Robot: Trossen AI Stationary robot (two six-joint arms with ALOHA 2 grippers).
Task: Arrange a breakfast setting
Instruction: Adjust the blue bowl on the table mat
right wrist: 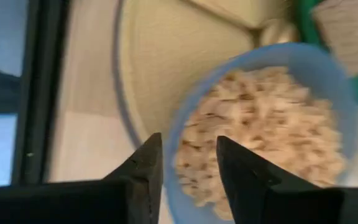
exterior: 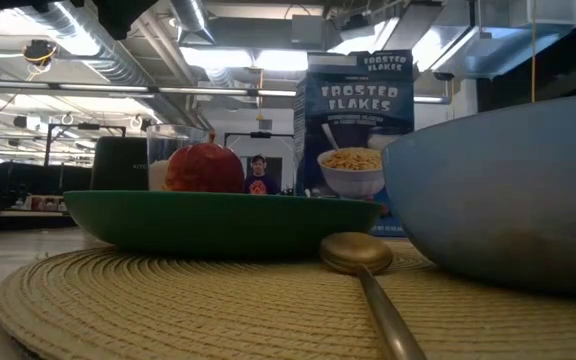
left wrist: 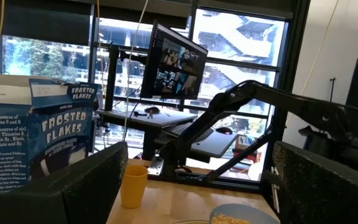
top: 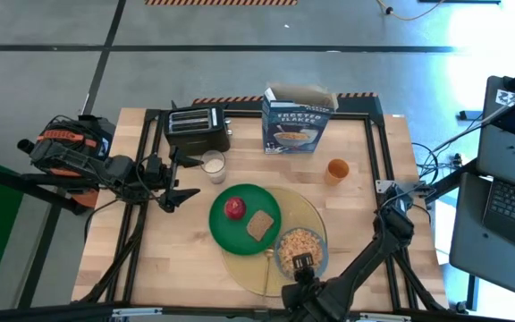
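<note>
The large round woven yellow mat (top: 275, 234) lay on the wooden table (top: 168, 259) and serves as the reference for all positions below.

The round green plate (top: 240, 228) rested on the mat's left part, overlapping its edge toward the left arm. On the plate sat the red apple (top: 234, 208) and, beside it toward the mat's centre, the brown toast slice (top: 258, 225). The blue-grey bowl (top: 300, 250), filled with pale cereal flakes, stood on the mat's right front part. A gold-coloured metal spoon (top: 267, 268) lay on the mat between plate and bowl, its handle pointing to the table's front edge.

Beyond the mat, at the table's far side, the blue cereal box (top: 295, 121) stood upright with its top flaps open. The orange drink cup (top: 336, 171) stood off the mat, between it and the box, toward the right. The clear glass of milk (top: 213, 165) stood off the mat on its far left side, just in front of a black toaster (top: 196, 127).

The right gripper (right wrist: 188, 158) was at the front edge of the mat, its arm reaching in from the middle of the table's right side. It was poised over the near rim of the bowl, fingers parted by a narrow gap and grasping nothing.

The left gripper (top: 179, 192) was held level, well left of the mat near the milk glass, pointing across the table toward the right arm. Its fingers stood spread wide and empty.
</note>
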